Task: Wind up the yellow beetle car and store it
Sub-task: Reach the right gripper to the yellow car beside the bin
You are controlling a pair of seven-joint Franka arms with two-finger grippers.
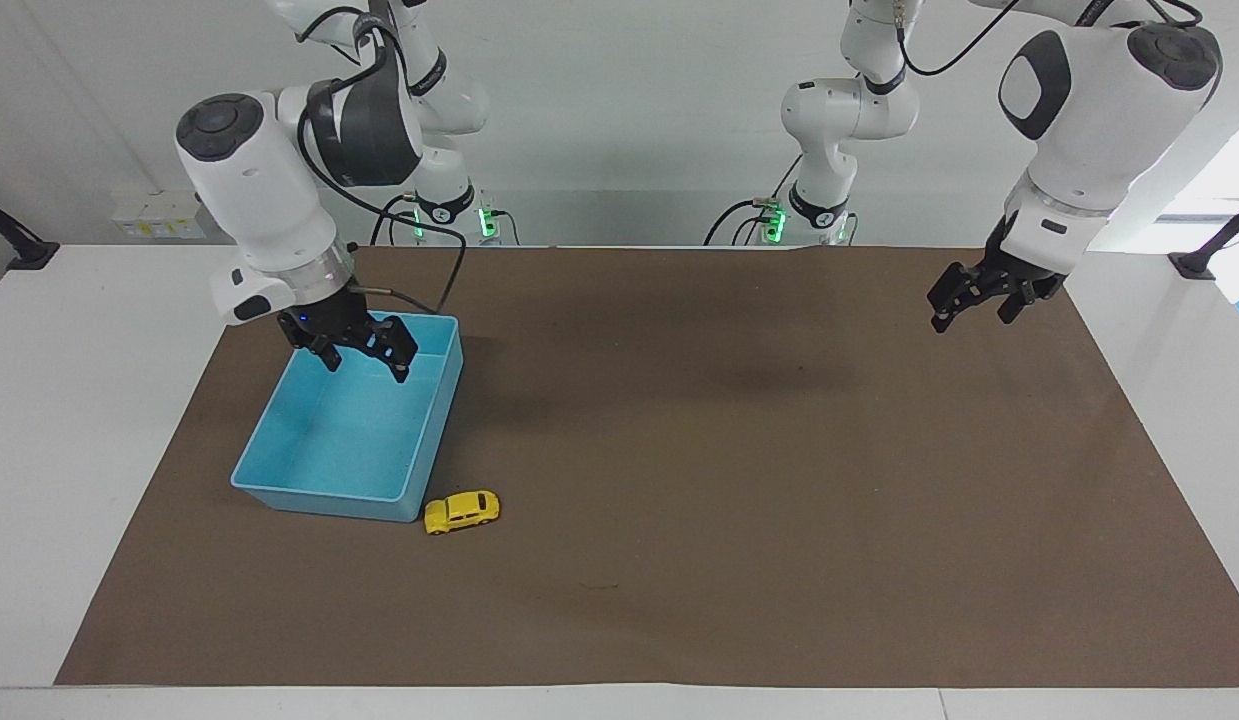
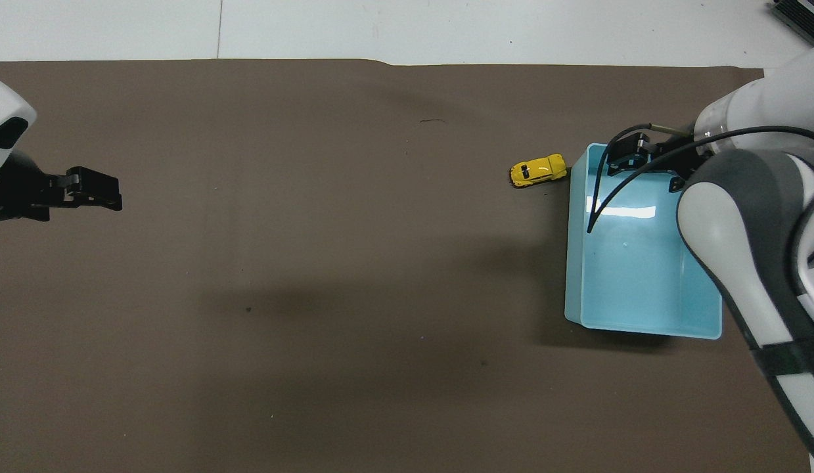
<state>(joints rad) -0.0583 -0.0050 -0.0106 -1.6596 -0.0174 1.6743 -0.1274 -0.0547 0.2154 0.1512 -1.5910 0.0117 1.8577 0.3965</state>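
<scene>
I'm on the approach: my right gripper (image 1: 362, 357), jaws wide and empty, hangs over the blue bin (image 1: 279, 487). The yellow beetle car (image 1: 461, 510) sits past my fingertips, just outside the bin's corner (untouched). Next I must lower and straddle it. My left gripper (image 1: 972, 304) is moving, jaws spread.

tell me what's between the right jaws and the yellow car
In the facing view, the right gripper hangs open over the blue bin; its rim and wall lie between it and the yellow beetle car.

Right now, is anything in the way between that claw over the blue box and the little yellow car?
Only the blue box's own wall. The right gripper hangs open over the box, and the yellow beetle car sits on the mat just outside the corner farthest from the robots. Nothing else lies between them. The left gripper moves, open, over the mat's other end.
</scene>
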